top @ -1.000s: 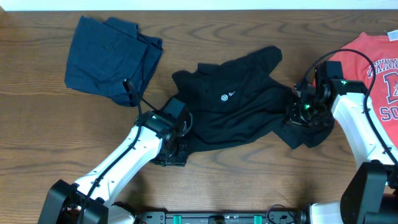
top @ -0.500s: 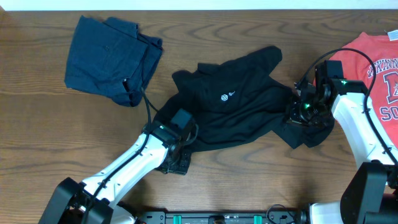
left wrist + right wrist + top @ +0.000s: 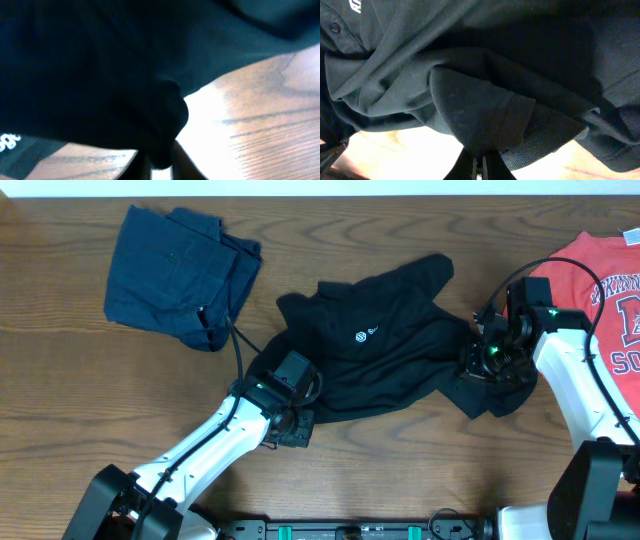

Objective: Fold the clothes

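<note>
A crumpled black T-shirt (image 3: 385, 345) with a small white mark lies mid-table. My left gripper (image 3: 293, 425) is at its lower left edge, shut on a pinch of the black fabric (image 3: 165, 125). At the shirt's right end, my right gripper (image 3: 484, 365) is shut on a fold of that same black shirt (image 3: 485, 120), whose cloth fills the right wrist view. A navy garment (image 3: 175, 275) lies loosely folded at the back left. A coral-red lettered T-shirt (image 3: 600, 280) lies at the far right, partly under the right arm.
Bare wooden table (image 3: 400, 470) shows in front of the black shirt and between the garments. A black cable (image 3: 235, 345) runs from the left arm past the navy garment's edge. The table's back edge (image 3: 320, 194) meets a white strip.
My left gripper moved down slightly at the black shirt's lower left edge and shut on the fabric. The right arm and its grip have not moved.
</note>
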Tool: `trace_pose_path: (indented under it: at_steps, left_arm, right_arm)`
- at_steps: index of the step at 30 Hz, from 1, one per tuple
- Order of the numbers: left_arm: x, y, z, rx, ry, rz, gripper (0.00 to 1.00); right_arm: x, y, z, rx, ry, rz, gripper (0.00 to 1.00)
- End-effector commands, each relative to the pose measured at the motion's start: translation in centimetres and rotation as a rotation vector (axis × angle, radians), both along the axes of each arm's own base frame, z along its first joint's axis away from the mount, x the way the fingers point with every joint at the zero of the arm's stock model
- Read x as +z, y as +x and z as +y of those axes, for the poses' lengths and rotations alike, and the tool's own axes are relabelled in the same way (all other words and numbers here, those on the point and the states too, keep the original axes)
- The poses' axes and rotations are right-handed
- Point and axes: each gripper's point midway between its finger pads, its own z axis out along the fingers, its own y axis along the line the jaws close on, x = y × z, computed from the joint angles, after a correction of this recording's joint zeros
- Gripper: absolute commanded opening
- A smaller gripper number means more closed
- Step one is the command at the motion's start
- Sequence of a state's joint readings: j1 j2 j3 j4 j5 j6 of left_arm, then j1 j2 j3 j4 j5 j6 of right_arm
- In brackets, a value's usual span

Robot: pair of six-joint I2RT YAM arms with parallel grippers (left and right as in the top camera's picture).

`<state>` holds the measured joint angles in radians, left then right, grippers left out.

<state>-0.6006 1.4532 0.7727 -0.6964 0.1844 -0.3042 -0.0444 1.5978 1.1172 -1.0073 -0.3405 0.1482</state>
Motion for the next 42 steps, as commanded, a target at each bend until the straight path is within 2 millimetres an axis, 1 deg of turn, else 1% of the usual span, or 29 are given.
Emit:
trace_pose_path:
  at_steps: [1,3,5,8,11,13,14,16,19,22,26,29,32,36,38,40,42]
  left_arm:
    - [-0.1,-0.3,-0.2,-0.014,-0.007,0.019,0.06]
    - [0.6,-0.4,-0.8,-0.017,-0.036,0.031,0.06]
    - [1.9,-0.5,-1.7,-0.022,-0.081,0.05,0.06]
    - [5.2,-0.1,-3.3,-0.033,-0.161,0.057,0.06]
    - [8.2,0.6,-4.3,-0.046,-0.21,0.02,0.06]
    - [9.7,1.0,-4.6,-0.061,-0.231,-0.017,0.06]
    - [10.1,1.2,-4.6,-0.068,-0.236,-0.032,0.06]
    - [10.4,1.2,-4.5,-0.071,-0.234,-0.045,0.06]
    - [10.0,0.9,-3.8,-0.065,-0.196,-0.034,0.06]
    - [9.7,0.7,-2.7,-0.057,-0.138,-0.031,0.06]
    - [9.2,0.8,-0.6,-0.04,-0.026,-0.046,0.07]
    - [9.3,1.3,0.7,-0.028,0.036,-0.078,0.06]
    - [9.9,1.9,1.2,-0.011,0.049,-0.108,0.06]
    - [10.5,3.0,2.7,0.026,0.094,-0.165,0.06]
    - [10.6,3.5,3.7,0.049,0.13,-0.188,0.06]
    - [10.7,3.8,4.6,0.07,0.16,-0.198,0.06]
    - [10.7,3.7,5.7,0.087,0.195,-0.19,0.06]
  right_arm:
    - [0.0,0.0,0.3,0.02,0.006,-0.009,0.01]
    - [0.0,0.0,0.3,0.02,0.006,-0.008,0.01]
    - [0.0,0.0,0.2,0.019,0.006,-0.007,0.01]
    - [0.0,0.0,0.0,0.011,0.006,-0.007,0.01]
    - [0.0,0.1,-0.5,-0.005,0.006,-0.006,0.01]
    - [0.0,0.1,-0.9,-0.018,0.005,-0.004,0.01]
    - [0.0,0.0,-1.0,-0.023,0.006,-0.002,0.01]
    - [0.0,0.0,-1.3,-0.033,0.006,-0.001,0.01]
    - [0.0,0.0,-1.7,-0.031,0.005,-0.003,0.01]
    - [0.1,0.1,-1.9,-0.019,0.003,-0.013,0.01]
    - [0.3,0.4,-2.1,-0.013,0.003,-0.027,0.01]
    - [1.1,0.8,-1.0,0.03,0.067,-0.06,0.01]
    - [1.7,1.1,0.1,0.049,0.136,-0.083,0.03]
    - [1.8,1.9,0.1,0.053,0.136,-0.12,0.01]
    - [2.3,2.4,0.9,0.075,0.174,-0.152,0.01]
    - [2.3,2.1,1.7,0.113,0.194,-0.155,0.01]
    - [1.6,0.8,1.7,0.123,0.152,-0.096,0.01]
